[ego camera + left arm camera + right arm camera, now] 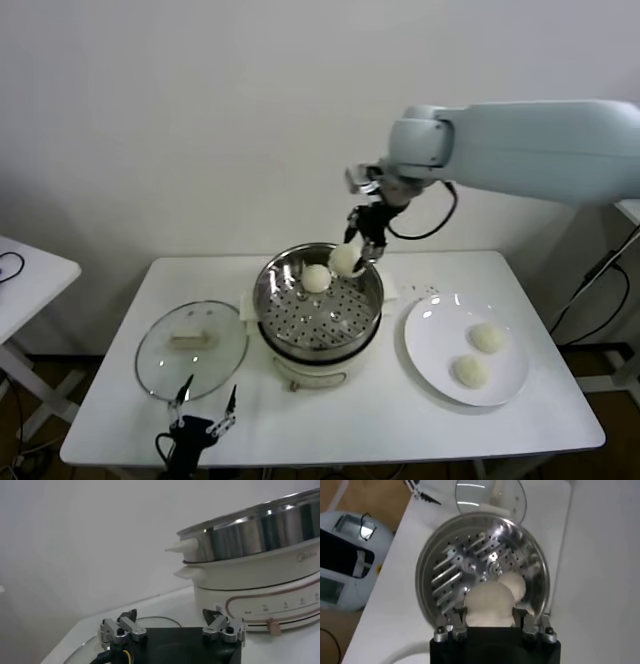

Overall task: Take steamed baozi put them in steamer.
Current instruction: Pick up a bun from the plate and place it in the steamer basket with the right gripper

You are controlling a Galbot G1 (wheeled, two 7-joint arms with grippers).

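While the right gripper [358,252] hangs over the far rim of the steamer [372,292], its fingers [457,616] are clamped on either side of a smooth, cream-white baozi [345,260], which sits squarely between them. A second baozi [316,278] lies on the perforated steel floor just beside it. Two more baozi [487,337] rest on the white plate [430,335] to the right; in the right wrist view the held bun partly hides the one beneath. The left gripper [204,405] waits low at the near edge of the surface [400,420], fingers spread apart, beside the glass lid [160,350].
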